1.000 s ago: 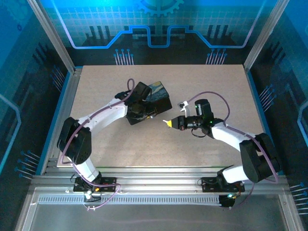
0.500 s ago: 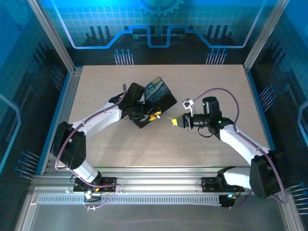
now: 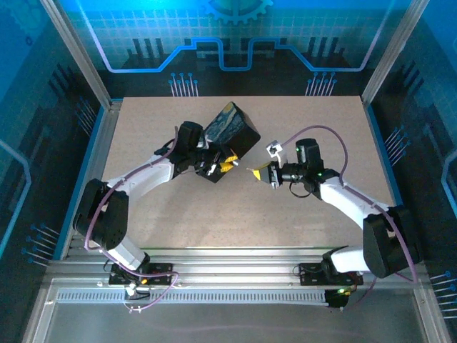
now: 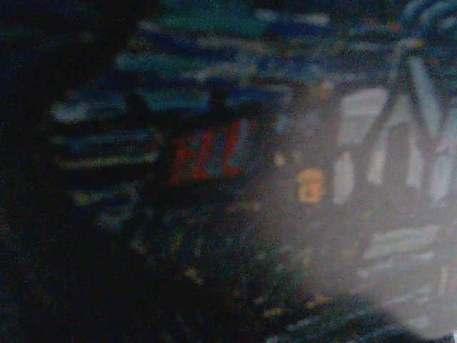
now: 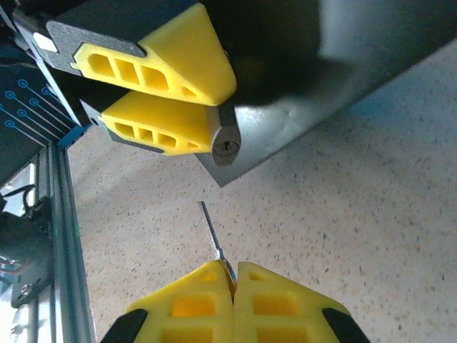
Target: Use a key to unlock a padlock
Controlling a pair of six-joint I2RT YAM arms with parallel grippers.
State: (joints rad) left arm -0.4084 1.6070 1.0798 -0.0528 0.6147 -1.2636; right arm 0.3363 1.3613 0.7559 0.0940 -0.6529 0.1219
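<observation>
My left gripper (image 3: 223,166) is shut on the small grey padlock (image 5: 225,145), whose keyhole end faces the right wrist camera between the left gripper's yellow fingers (image 5: 168,68). The padlock hangs at the edge of the dark-blue swirl-painted tin (image 3: 232,128), which is tilted up off the table. My right gripper (image 5: 234,270) is shut on the thin silvery key (image 5: 213,236). The key's blade points at the padlock, with a short gap between its tip and the keyhole. In the top view the right gripper (image 3: 251,171) sits just right of the left gripper. The left wrist view is a dark blur of the tin's painted surface (image 4: 235,143).
The tin's grey underside (image 5: 300,121) hangs over the speckled tabletop (image 5: 343,229) just behind the padlock. Aluminium rails (image 3: 100,143) frame the table (image 3: 214,214) on the left and near sides.
The left arm has drawn back and tilted the tin up with the padlock. The right gripper has moved up and in with the key, closer to the padlock.
</observation>
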